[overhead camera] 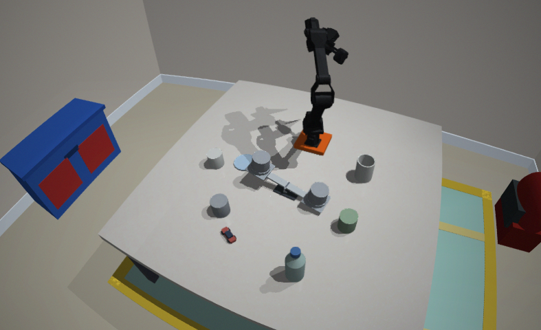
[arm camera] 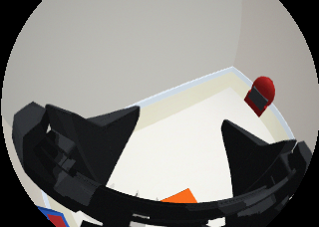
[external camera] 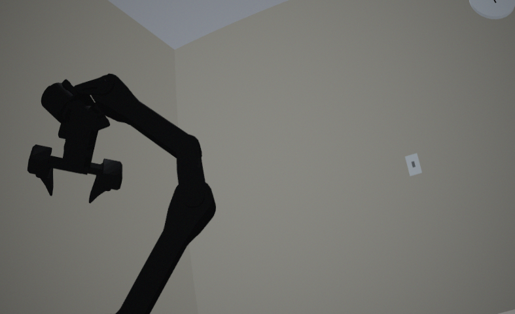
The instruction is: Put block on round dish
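Two identical grey cups stand upside down on the ends of a small balance (overhead camera: 280, 180) at the table's middle: the left cup (overhead camera: 260, 162) and the right cup (overhead camera: 318, 193). No block shows. The round light-blue dish (overhead camera: 240, 162) lies flat just left of the left cup, touching the balance's left end. My gripper (overhead camera: 339, 53) (external camera: 70, 197) (arm camera: 183, 117) is open and empty. It hangs high above the arm's orange base (overhead camera: 324, 144), far above the cups. The wrist view shows the fingers, the wall and the room's edge.
Around the balance stand a pale cylinder (overhead camera: 214, 158), a grey cylinder (overhead camera: 219, 205), an open grey cup (overhead camera: 364, 167), a green cylinder (overhead camera: 348, 221), a bottle (overhead camera: 295, 265) and a toy car (overhead camera: 228, 234). A blue cabinet (overhead camera: 60, 155) stands off the table at the left.
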You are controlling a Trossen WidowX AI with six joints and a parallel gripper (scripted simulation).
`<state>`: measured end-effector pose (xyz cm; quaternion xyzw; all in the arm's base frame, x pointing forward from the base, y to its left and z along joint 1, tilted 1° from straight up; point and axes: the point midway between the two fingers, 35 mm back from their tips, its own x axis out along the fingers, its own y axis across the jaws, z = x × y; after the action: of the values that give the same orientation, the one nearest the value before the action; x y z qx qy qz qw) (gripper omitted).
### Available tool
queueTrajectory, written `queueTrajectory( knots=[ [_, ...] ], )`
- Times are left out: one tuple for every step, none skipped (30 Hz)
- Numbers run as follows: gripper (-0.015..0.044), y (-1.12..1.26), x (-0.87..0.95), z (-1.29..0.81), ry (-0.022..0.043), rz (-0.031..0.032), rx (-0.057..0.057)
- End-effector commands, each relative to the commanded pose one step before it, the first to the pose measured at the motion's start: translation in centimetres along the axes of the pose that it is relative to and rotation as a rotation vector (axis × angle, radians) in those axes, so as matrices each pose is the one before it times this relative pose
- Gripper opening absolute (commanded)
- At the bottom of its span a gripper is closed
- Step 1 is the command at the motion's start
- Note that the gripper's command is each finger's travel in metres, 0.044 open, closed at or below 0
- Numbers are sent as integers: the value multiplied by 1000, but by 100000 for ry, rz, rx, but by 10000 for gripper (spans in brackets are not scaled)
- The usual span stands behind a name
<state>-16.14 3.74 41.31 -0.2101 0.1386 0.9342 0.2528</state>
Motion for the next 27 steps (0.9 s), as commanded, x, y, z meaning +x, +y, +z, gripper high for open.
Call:
queueTrajectory(
  knots=[
    [426,86,-6,-46,140,464,-300],
    [440,257,-18,-139,420,1391,-902],
    [440,427,-33,-233,694,2317,-1509],
    [440,514,-41,-280,825,2781,-1819],
    [440,515,-41,-280,816,2779,-1828],
    [440,516,-41,-279,806,2778,-1836],
    [440,517,-41,-279,797,2776,-1844],
    [440,518,-41,-278,788,2774,-1853],
    [440,519,-41,-278,779,2772,-1861],
    [440,520,-41,-278,770,2770,-1869],
    [440,521,-40,-277,762,2767,-1877],
    [440,522,-40,-277,753,2765,-1886],
    [440,523,-40,-276,745,2763,-1894],
    [440,524,-40,-276,736,2761,-1902],
    [440,525,-40,-275,728,2759,-1910],
    [440,526,-39,-275,719,2756,-1918],
    [440,527,-39,-274,711,2754,-1926],
    [440,528,-39,-274,702,2752,-1934],
    [440,529,-39,-273,694,2749,-1942],
    [440,530,-38,-273,686,2747,-1950],
    [440,531,-38,-272,678,2744,-1958],
    [440,532,-38,-272,670,2741,-1966],
    [440,533,-37,-271,662,2739,-1974],
    [440,534,-37,-271,654,2736,-1982],
    [440,535,-36,-271,646,2733,-1990],
    [440,536,-36,-270,638,2731,-1997],
    [440,537,-36,-270,631,2728,-2005]
  ],
)
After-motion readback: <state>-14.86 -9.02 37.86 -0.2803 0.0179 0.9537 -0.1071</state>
